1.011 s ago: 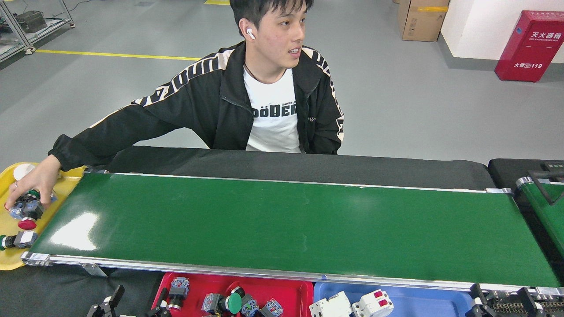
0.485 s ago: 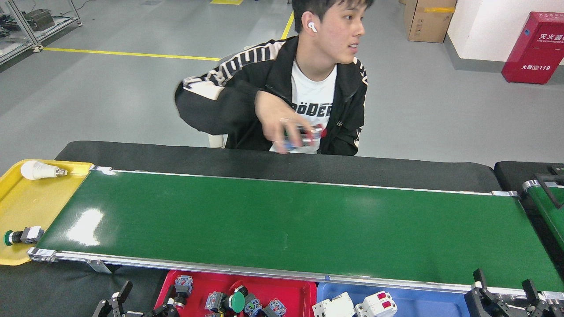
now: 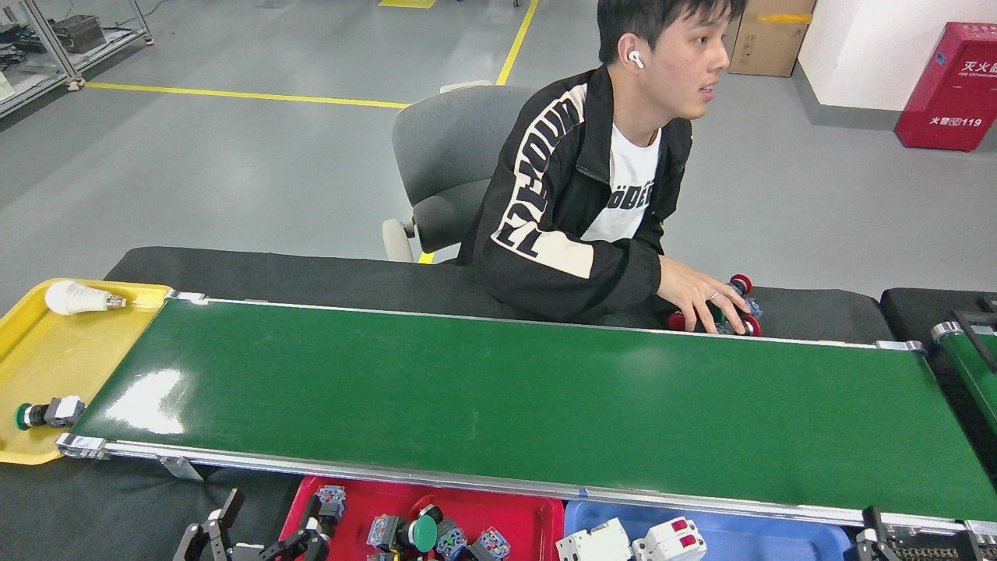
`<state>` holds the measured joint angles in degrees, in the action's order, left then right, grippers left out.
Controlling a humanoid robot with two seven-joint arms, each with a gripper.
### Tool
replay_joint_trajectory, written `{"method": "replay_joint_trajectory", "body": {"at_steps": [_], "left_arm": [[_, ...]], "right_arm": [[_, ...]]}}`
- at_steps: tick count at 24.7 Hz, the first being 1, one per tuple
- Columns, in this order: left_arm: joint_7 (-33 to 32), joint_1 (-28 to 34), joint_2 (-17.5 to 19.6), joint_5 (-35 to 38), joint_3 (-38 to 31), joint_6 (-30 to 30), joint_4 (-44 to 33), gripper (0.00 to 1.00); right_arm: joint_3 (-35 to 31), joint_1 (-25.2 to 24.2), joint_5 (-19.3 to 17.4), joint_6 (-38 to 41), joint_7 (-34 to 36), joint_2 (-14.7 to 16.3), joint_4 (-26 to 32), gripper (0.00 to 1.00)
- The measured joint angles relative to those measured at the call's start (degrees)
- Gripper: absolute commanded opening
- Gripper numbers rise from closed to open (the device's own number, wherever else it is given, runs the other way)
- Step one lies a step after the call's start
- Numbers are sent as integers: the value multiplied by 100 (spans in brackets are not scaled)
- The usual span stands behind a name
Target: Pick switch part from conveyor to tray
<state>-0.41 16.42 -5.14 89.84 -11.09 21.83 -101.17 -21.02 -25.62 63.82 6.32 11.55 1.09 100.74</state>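
Left gripper (image 3: 257, 538): low at the near edge, black fingers spread apart, holding nothing.
Right gripper (image 3: 919, 538): only black tips visible at the bottom right corner; jaw state could not be told.
Conveyor (image 3: 498, 405): long green belt directly beyond both grippers, surface bare, silver rails on both long sides.
Switch parts (image 3: 720, 312): red-capped cluster under the person's hand (image 3: 701, 300), on the black table (image 3: 311, 273) at the belt's far edge, far beyond and somewhat inward of the right gripper; whether they touched the rail could not be told.
Red tray (image 3: 514, 518): immediately right of the left gripper, holding a green push button (image 3: 413, 534) and blue-grey contact blocks (image 3: 487, 543).
Blue tray (image 3: 763, 538): left of the right gripper, with two white circuit breakers (image 3: 635, 541).
Yellow tray (image 3: 47, 351): beyond and left of the left gripper, at the belt's left end; held a light bulb (image 3: 78, 298) and one green-capped switch (image 3: 47, 413), well apart.
Second belt (image 3: 970, 366): beyond the right gripper, angled.
Person: seated in grey chair (image 3: 444, 164) across the belt.
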Motion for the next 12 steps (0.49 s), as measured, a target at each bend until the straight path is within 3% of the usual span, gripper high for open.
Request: {"method": "replay_joint_trajectory", "body": {"at_steps": [4, 12], "left_arm": [[-19, -7, 0, 1, 32, -17, 0, 100], [-24, -7, 0, 1, -125, -30, 0, 100]], "right_arm": [[366, -103, 117, -83, 222, 149, 0, 98], [434, -101, 187, -391, 407, 172, 1, 99]]}}
